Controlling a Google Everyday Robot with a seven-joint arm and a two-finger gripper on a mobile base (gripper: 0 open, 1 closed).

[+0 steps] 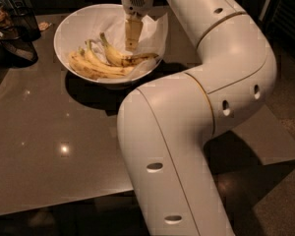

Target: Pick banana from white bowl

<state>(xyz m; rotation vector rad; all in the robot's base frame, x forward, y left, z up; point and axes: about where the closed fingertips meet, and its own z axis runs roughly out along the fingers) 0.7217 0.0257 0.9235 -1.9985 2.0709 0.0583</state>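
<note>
Brown-blotched banana [125,59] lying in paper-lined white bowl [64,26], just right of bunch [96,67], top side exposed so vert grab looks feasible; gripper [132,44] pointing down just above banana's mid, prob lined up for descent; open/shut state: can't tell

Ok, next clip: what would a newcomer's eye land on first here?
The bulky white arm dominates, filling the right half of the view from the bottom edge up to the top. Its hand hangs over the bowl at the upper left of the dark table. It is right by the blotched banana, which lies beside a paler bunch.
</note>
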